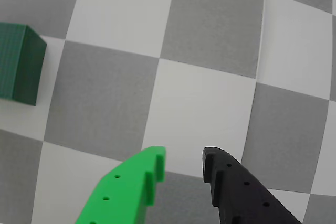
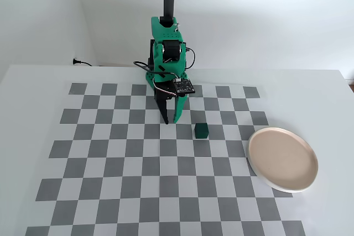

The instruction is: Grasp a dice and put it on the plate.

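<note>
The dice (image 2: 201, 131) is a small dark green cube resting on the checkerboard; in the wrist view the dice (image 1: 20, 62) lies at the far left edge. My gripper (image 2: 171, 120) hangs just above the board, a little left of and behind the dice in the fixed view. In the wrist view the gripper (image 1: 184, 160) shows a bright green finger (image 1: 137, 182) and a black finger (image 1: 236, 187) with a gap and nothing between them. The plate (image 2: 282, 159), pale beige with a white rim, lies at the right of the board.
The checkerboard mat (image 2: 110, 153) covers the white table. The green arm base and a black pole (image 2: 168, 4) stand at the back middle. A cable (image 2: 83, 62) runs along the back left edge.
</note>
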Controlling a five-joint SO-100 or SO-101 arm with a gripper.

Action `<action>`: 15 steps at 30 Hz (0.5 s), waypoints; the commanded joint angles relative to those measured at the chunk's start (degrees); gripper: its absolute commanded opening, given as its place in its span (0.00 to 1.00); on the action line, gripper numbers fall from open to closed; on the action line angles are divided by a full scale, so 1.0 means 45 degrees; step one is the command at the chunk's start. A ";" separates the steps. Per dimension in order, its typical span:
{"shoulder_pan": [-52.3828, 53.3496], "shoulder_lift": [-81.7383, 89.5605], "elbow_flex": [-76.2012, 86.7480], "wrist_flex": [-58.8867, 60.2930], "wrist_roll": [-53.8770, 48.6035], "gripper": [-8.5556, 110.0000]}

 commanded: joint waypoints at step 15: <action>-0.2031 -0.0586 -0.3398 0.0645 0.0312 0.19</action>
